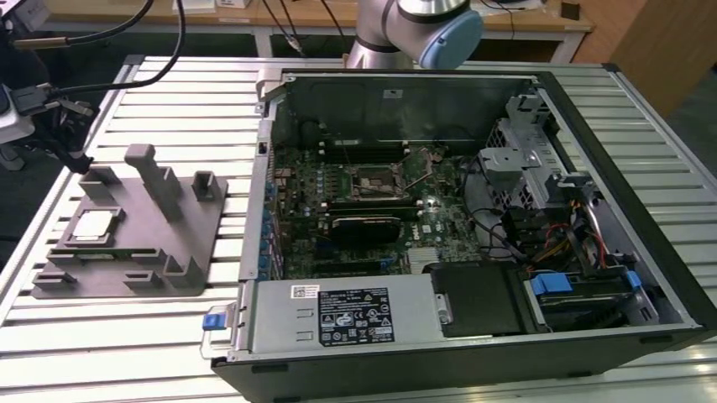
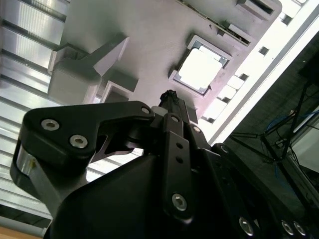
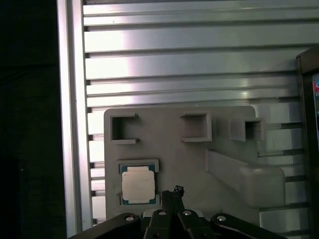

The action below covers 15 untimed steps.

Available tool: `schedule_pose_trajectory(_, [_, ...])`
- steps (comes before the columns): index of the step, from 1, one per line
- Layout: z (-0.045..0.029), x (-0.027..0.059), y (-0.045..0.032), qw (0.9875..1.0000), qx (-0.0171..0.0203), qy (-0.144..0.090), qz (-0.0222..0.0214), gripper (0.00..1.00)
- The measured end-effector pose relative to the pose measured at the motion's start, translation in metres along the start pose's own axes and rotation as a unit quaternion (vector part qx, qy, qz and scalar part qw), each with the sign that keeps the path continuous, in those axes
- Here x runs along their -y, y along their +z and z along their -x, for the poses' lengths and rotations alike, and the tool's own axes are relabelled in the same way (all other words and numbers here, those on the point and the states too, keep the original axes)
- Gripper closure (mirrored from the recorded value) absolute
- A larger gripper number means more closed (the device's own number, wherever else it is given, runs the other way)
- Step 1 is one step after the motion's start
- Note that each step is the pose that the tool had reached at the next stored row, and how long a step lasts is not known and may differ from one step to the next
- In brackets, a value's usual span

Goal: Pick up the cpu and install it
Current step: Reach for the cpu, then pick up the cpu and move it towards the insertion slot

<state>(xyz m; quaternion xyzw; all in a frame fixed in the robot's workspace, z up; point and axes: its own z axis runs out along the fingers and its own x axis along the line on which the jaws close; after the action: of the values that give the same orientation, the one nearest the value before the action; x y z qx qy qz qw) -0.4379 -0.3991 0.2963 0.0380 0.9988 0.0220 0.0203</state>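
The cpu (image 1: pixel 92 225) is a small square chip with a pale silver top. It lies flat in a recess of the grey plastic tray (image 1: pixel 134 252) at the exterior view's left. Both wrist views look down on the cpu (image 2: pixel 199 69) (image 3: pixel 138 184) in its pocket. My gripper (image 1: pixel 74 158) hangs above the tray's far end, apart from the chip. In the wrist views the gripper (image 2: pixel 172 97) (image 3: pixel 174 191) has its black fingers together, holding nothing, its tip just beside the cpu pocket.
An open computer case (image 1: pixel 471 210) lies at the exterior view's right, its motherboard socket (image 1: pixel 375 180) exposed. Upright grey blocks (image 1: pixel 151 172) stand on the tray (image 3: pixel 174 124). Everything rests on a ribbed metal table (image 1: pixel 168 92). Cables hang at the far left.
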Motion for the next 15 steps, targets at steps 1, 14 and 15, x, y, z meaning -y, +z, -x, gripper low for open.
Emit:
schedule_pose_trajectory(1, [-0.0005, 0.0001, 0.0002, 1.0000, 0.0000, 0.000, 0.0000, 0.89])
schedule_pose_trajectory(14, [-0.0016, 0.0003, 0.0022, 1.0000, 0.0000, 0.000, 0.0001, 0.89])
schedule_pose_trajectory(15, [-0.0018, 0.0003, 0.0029, 1.0000, 0.0000, 0.000, 0.0001, 0.89])
